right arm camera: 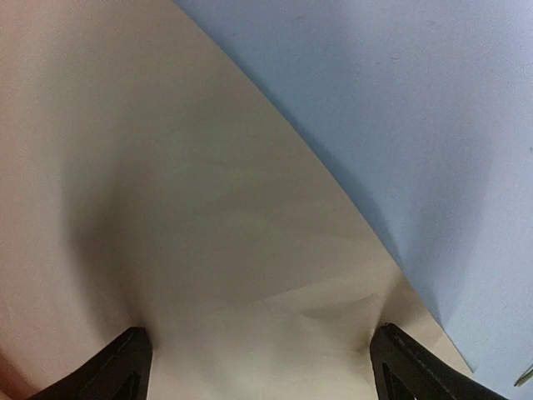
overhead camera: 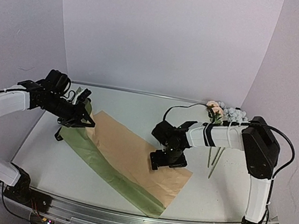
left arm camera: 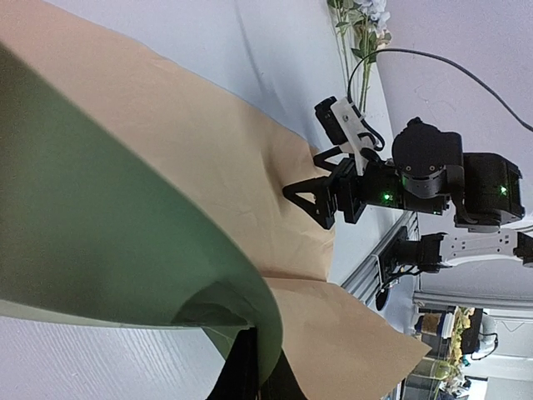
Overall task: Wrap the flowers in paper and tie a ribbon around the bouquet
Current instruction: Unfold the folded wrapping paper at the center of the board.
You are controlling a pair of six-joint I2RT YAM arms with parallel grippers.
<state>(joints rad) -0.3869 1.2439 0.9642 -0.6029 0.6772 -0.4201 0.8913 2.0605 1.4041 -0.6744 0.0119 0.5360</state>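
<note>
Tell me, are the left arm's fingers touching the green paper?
Touching. In the left wrist view the paper curls up at its green edge and is pinched between the shut left fingers; the top view shows that corner raised.

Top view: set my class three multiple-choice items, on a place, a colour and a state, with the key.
1. Where are the flowers? A in the left jaws; B on the table, right of the paper; C on the paper.
2. The paper under the right jaws is: A green; B white; C tan.
3. The left jaws are: A shut on the paper's edge; B open over the table; C shut on the flowers.
Key: 1 B, their stems rest on bare table; 2 C, the right wrist view shows tan between the jaws; 3 A, they pinch the raised green edge.
</note>
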